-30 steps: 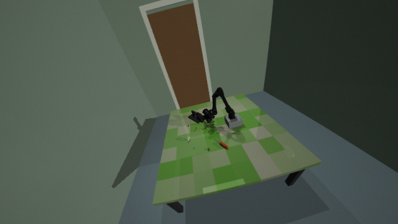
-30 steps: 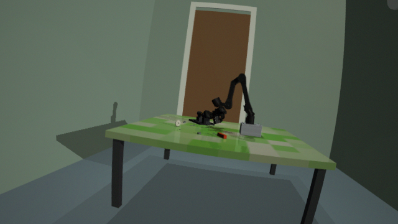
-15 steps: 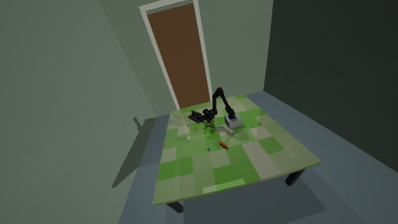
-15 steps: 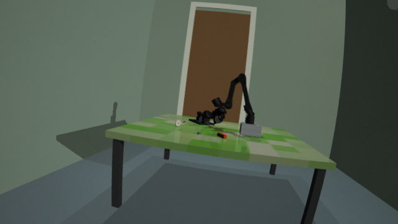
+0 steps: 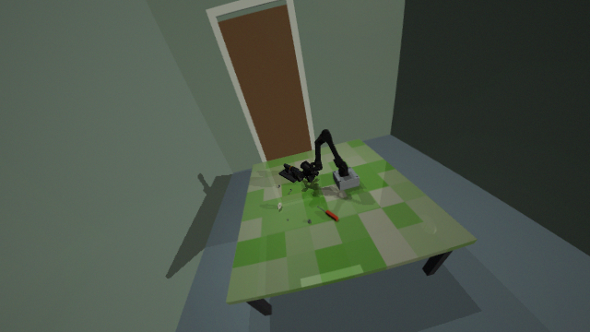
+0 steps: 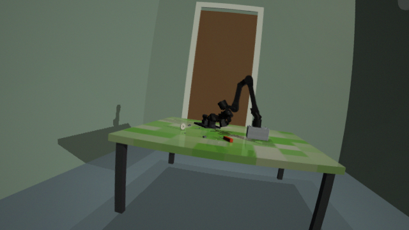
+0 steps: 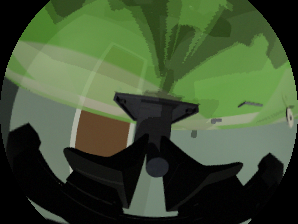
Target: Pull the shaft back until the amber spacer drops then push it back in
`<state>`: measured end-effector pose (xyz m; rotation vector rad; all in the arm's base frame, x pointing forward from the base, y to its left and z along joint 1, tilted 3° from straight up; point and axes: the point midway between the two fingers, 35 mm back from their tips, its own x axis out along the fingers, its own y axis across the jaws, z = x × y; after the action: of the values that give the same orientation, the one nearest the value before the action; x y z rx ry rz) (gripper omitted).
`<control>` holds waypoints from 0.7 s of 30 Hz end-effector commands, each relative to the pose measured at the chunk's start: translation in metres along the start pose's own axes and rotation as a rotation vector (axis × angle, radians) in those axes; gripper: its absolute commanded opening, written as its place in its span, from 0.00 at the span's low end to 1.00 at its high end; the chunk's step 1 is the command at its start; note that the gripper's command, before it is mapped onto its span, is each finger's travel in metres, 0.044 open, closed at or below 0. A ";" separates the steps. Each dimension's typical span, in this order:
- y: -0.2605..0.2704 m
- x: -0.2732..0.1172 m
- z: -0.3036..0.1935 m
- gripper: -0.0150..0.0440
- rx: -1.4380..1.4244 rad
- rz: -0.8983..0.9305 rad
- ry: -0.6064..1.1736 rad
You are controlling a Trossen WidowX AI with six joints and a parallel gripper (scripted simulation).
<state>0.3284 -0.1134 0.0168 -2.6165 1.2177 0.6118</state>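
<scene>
My gripper (image 5: 301, 174) (image 6: 215, 122) (image 7: 154, 138) is shut on the shaft, low over the back of the table. The shaft's dark round end (image 7: 157, 167) shows between the fingers in the wrist view. The dark housing, with its wide flat base (image 5: 287, 176) (image 7: 156, 101), stands just beyond the fingers. A tiny orange spot (image 5: 290, 168) shows on the dark assembly in the top view; I cannot tell whether it is the amber spacer. The other spacers and how deep the shaft sits in the housing cannot be made out.
The arm's grey base box (image 5: 347, 180) (image 6: 257, 133) stands to the right on the patchwork table (image 5: 336, 249) (image 6: 188, 150). A red-handled screwdriver (image 5: 332, 215) (image 6: 228, 139) lies nearer the front. A small white disc (image 5: 279, 206) (image 6: 183, 126) (image 7: 290, 117) and several tiny dark parts lie to the left.
</scene>
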 end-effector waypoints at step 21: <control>0.000 -0.003 0.002 0.25 0.004 0.000 -0.001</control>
<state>0.3269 -0.1116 0.0166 -2.6163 1.2177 0.6121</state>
